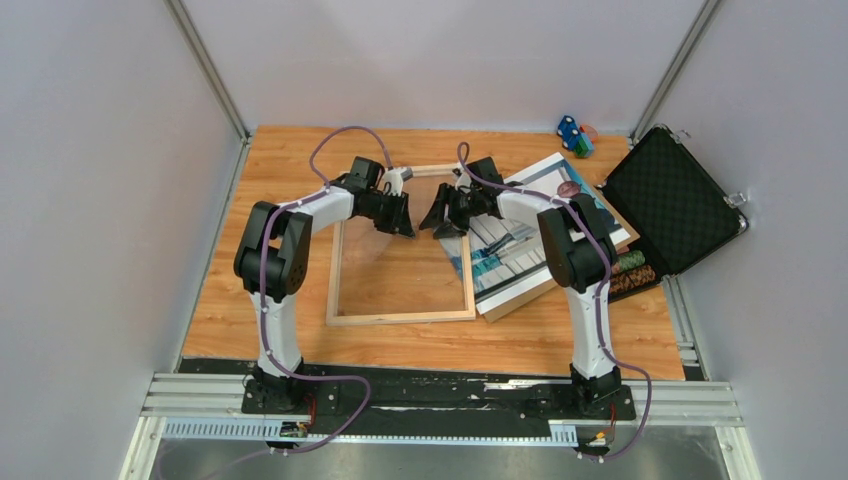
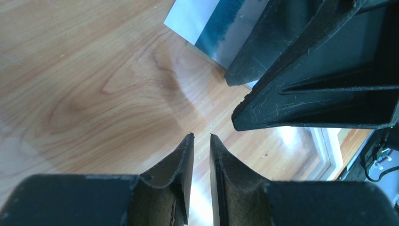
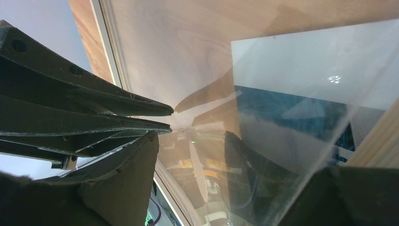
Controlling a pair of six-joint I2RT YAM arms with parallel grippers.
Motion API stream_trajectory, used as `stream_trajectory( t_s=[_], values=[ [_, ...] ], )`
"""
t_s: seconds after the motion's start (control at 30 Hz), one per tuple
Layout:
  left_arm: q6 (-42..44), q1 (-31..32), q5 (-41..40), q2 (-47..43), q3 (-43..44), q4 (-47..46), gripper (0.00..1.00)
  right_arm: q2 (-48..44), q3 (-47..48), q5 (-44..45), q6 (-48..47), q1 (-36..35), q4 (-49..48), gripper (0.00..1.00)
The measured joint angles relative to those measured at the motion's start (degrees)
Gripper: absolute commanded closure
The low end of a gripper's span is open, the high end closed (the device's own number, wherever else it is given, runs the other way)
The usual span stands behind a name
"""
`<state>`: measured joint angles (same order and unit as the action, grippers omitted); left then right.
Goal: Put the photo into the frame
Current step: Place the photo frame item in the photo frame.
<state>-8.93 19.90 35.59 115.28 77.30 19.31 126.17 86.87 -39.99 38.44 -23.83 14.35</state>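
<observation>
over the far right part of the frame [image 1: 400, 318], the left gripper [image 1: 405, 218] and right gripper [image 1: 432, 218] meet nearly tip to tip. the left fingers leave only a slit, and i cannot tell whether they pinch anything; the right fingers are spread apart. the photo [image 1: 520, 250] lies mostly right of the frame and reaches under its right rail.

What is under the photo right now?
A brown board shows along the photo's near edge. The rest of the board is covered, so anything else beneath cannot be seen.

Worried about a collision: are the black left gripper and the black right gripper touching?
Apart. Left wrist view shows bare wooden table between the left gripper and the right gripper.
</observation>
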Motion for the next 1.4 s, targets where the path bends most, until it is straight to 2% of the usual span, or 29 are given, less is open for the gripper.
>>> stream_trajectory(
  t_s=[0.37, 1.4],
  values=[
    [-0.04, 0.0, 0.0, 0.02, -0.39, -1.16, 0.75, -1.51, -0.02, 2.73, -1.77, -0.04, 1.03, 0.42],
    [-0.02, -0.02, -0.15, 0.04, -0.98, -2.01, 0.78, -5.73, 0.0, 9.44, -7.15, 1.16, 6.38, 0.41]
  ],
)
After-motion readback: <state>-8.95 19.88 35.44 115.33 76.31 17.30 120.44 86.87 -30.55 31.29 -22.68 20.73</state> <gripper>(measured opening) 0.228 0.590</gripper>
